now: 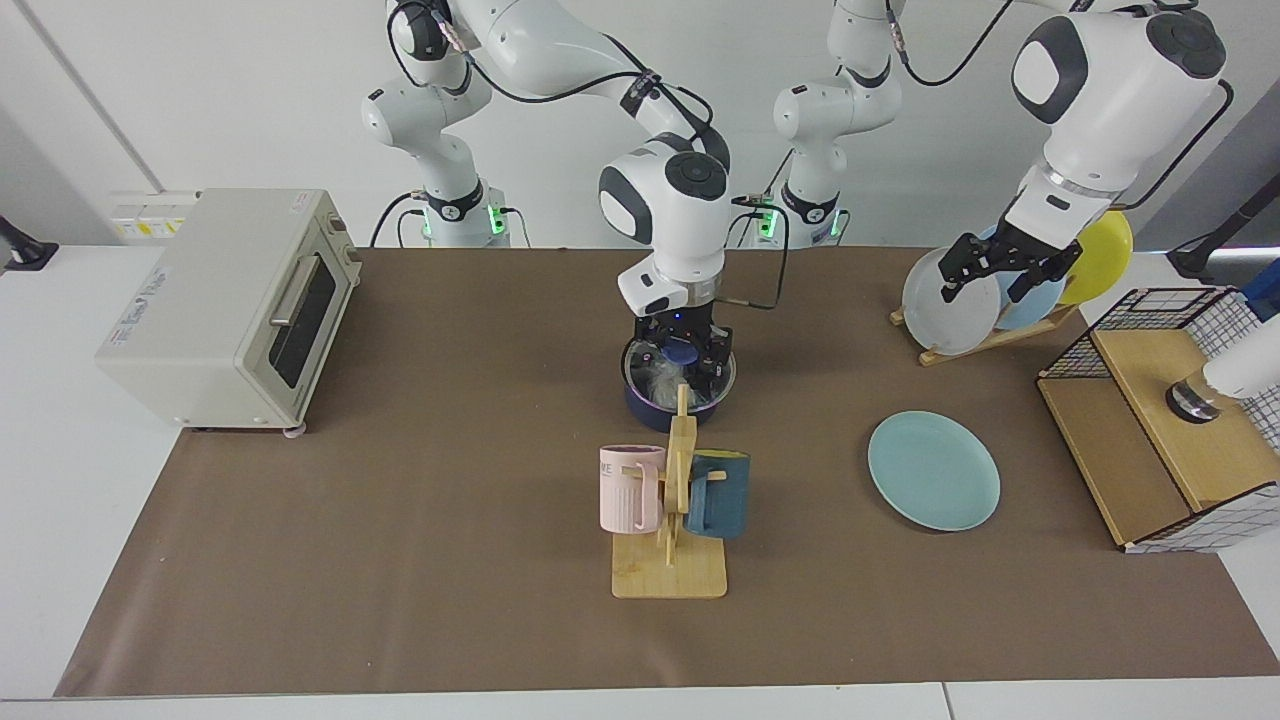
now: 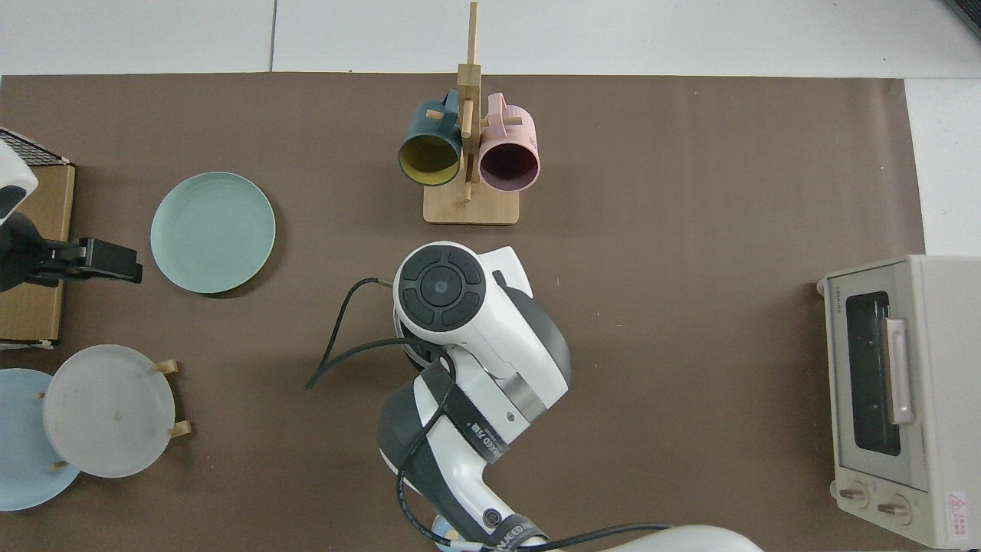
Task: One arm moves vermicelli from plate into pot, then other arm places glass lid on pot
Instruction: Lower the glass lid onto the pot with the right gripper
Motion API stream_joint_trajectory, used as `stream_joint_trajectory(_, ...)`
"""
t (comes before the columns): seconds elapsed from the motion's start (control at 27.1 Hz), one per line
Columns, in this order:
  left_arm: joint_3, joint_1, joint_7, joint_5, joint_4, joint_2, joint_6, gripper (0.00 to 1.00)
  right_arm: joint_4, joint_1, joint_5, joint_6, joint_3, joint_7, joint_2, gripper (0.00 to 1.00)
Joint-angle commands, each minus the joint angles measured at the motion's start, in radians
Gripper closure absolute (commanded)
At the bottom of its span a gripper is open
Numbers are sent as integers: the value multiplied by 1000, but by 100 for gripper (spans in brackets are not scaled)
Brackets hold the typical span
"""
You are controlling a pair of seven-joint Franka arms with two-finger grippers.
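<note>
Brown-covered desk: your right end effector [image 1: 683, 357] pinches the glass lid [image 1: 680, 362] seated on the pot [image 1: 650, 408] directly below; next, release; left end effector [image 1: 1000, 272] waits spread.

A robotics lab set up as a mock kitchen. Two white robot arms [image 1: 660, 190] are bolted at the top centre of the frame, cables trailing from them, against bare white walls. They stand behind a white surface [image 1: 60, 480] covered by a plain brown mat [image 1: 420, 500]. Household props are spread out on the mat: a cream toaster oven [image 1: 225, 305] at the left, a wooden mug stand [image 1: 672, 520] with a pink and a blue mug at the centre, coloured plates upright in a wooden rack [image 1: 985, 335] at the upper right, and a wire-and-wood box [image 1: 1165, 420] at the right edge. A wall socket strip [image 1: 145, 220] sits at the left.
</note>
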Motion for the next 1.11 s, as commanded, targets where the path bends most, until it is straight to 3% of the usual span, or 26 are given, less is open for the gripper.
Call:
stream_joint_trajectory(0.0, 12, -10, 4, -6, -2, -12, 7, 0, 8, 7, -11, 23, 1, 35, 3, 100)
stream_joint_trajectory(1.07, 11, -12, 6, -4, 10, -12, 7, 0, -40, 0, -12, 48, -1, 27, 3, 100)
